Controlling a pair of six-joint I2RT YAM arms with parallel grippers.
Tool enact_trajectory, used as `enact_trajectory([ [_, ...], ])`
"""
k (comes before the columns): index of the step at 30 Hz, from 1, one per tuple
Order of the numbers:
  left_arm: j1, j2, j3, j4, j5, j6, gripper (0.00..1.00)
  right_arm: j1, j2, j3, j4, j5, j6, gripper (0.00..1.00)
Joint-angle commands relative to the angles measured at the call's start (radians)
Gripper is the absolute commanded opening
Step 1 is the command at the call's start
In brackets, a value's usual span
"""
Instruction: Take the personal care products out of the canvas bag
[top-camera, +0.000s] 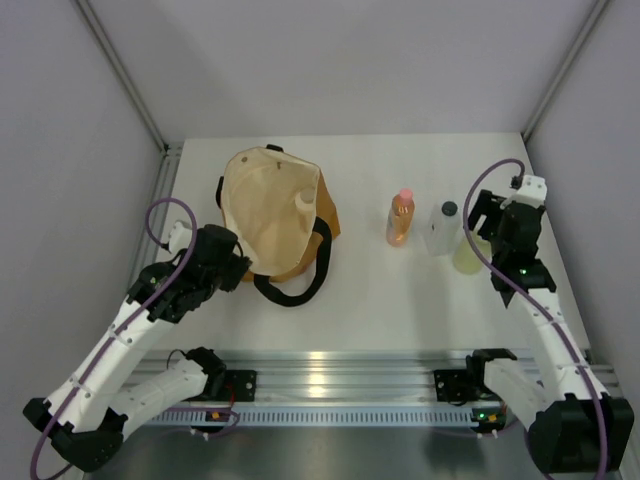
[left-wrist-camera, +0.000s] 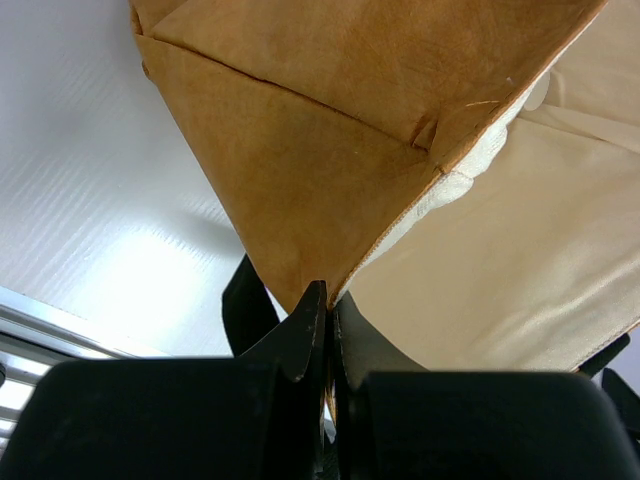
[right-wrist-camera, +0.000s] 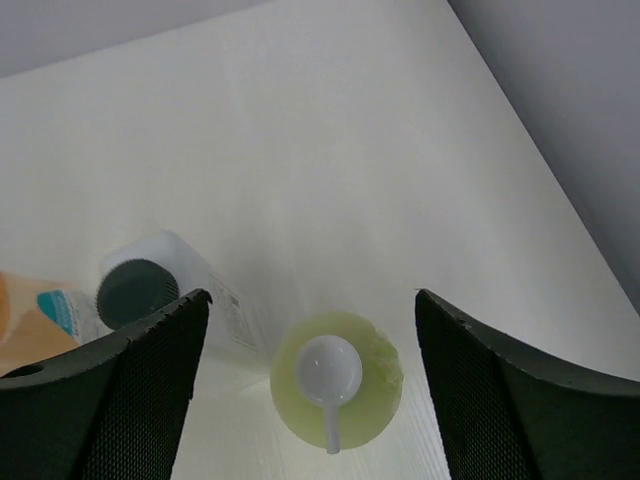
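Note:
The canvas bag (top-camera: 275, 215) lies on the table with its cream lining facing up. My left gripper (top-camera: 238, 268) is shut on the bag's near edge, and the left wrist view shows the left gripper (left-wrist-camera: 328, 300) pinching the seam between the tan fabric (left-wrist-camera: 320, 150) and the lining (left-wrist-camera: 520, 260). To the bag's right stand an amber bottle with a pink cap (top-camera: 400, 218), a whitish bottle with a black cap (top-camera: 443, 228) and a yellow-green bottle (top-camera: 466, 256). My right gripper (right-wrist-camera: 312, 295) hangs open above the yellow-green bottle (right-wrist-camera: 375, 385), with neither finger touching it.
The bag's black handle (top-camera: 300, 285) loops out toward the near edge. The whitish bottle (right-wrist-camera: 135, 292) and the amber bottle (right-wrist-camera: 30, 320) stand close to the right gripper's left finger. Grey walls close in the table on both sides, and a metal rail (top-camera: 340, 385) runs along the front.

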Motion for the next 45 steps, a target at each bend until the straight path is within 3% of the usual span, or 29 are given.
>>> enact_trajectory([
  [1,-0.003,-0.004,0.002,0.039,0.028,0.003,0.0,-0.012,-0.044,0.134,-0.017,-0.063,0.034,0.81],
  [6,-0.003,0.01,0.0,0.051,0.035,0.002,0.0,0.179,-0.048,0.27,-0.064,-0.126,0.122,0.77],
  [10,-0.003,0.02,0.005,0.071,0.036,-0.003,0.0,0.56,0.063,0.445,-0.121,-0.023,0.105,0.74],
  [16,-0.003,0.046,0.02,0.08,0.039,0.011,0.0,0.944,0.354,0.75,-0.219,0.11,0.082,0.68],
  [20,-0.003,0.045,0.02,0.082,0.035,0.013,0.0,1.05,0.588,0.944,-0.284,0.128,0.058,0.65],
  [25,-0.003,0.024,0.023,0.08,0.01,0.02,0.0,1.114,0.77,1.175,-0.388,0.148,0.056,0.54],
  [28,-0.003,0.02,0.025,0.083,0.004,0.022,0.0,1.114,0.885,1.281,-0.442,0.159,0.05,0.54],
  [35,-0.003,0.028,0.025,0.098,0.011,0.034,0.0,1.04,1.061,1.383,-0.459,0.156,0.053,0.52],
  [45,-0.003,0.069,0.059,0.14,0.039,0.063,0.0,0.953,1.252,1.531,-0.495,0.318,-0.013,0.47],
])
